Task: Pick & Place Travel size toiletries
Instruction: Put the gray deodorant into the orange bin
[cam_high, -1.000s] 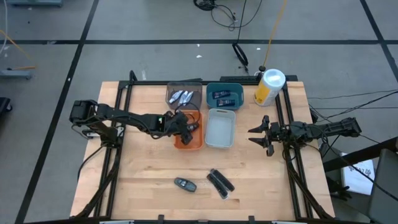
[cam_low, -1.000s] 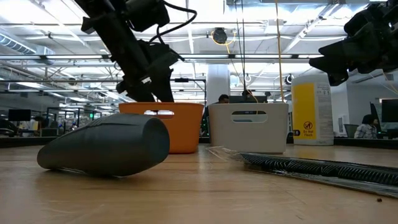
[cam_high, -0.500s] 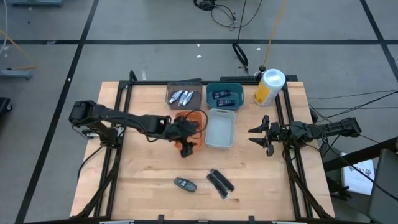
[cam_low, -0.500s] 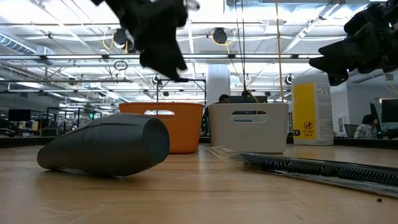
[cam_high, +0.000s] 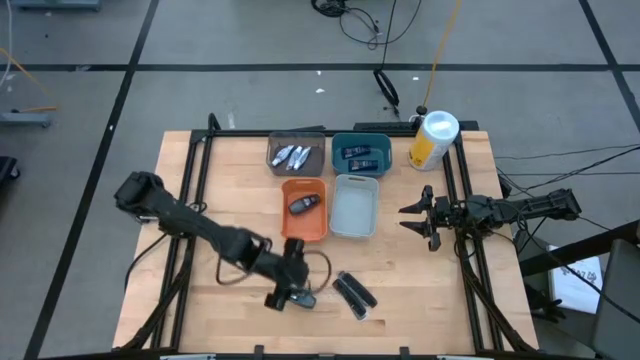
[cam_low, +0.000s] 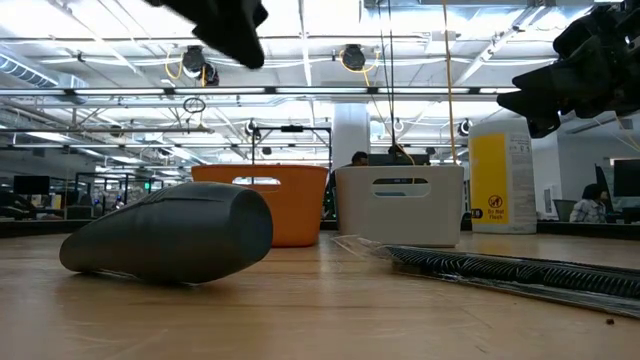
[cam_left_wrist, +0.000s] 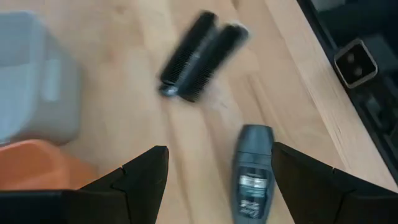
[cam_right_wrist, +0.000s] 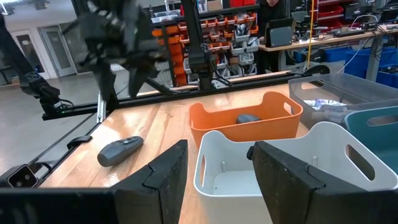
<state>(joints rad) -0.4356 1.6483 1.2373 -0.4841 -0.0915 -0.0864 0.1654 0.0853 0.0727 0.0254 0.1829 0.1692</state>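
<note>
A dark grey oval (cam_left_wrist: 252, 180) lies flat on the wooden table (cam_high: 230, 320) near its front edge. My left gripper (cam_left_wrist: 217, 165) hangs open above it and touches nothing. Beside the oval lie two slim black bars (cam_high: 354, 293). A second grey oval (cam_high: 305, 203) rests in the orange bin (cam_high: 290, 225). Silvery tubes (cam_high: 293, 155) lie in the grey bin, and dark blue tubes (cam_high: 361, 154) in the teal bin. At the table's right side my right gripper (cam_high: 420, 222) waits, open with nothing between its fingers.
An empty white bin (cam_high: 354, 207) stands to the right of the orange one. A yellow-and-white canister (cam_high: 433, 140) stands at the far right corner. Black frame rails (cam_high: 190, 170) run along both sides of the table. Bare wood lies at the near left.
My left gripper has come out of the orange bin, risen and swung toward the table's near edge, rolling as it went. It now stands over the grey oval on the table. Its fingers have stayed open. One grey oval lies in the orange bin.
</note>
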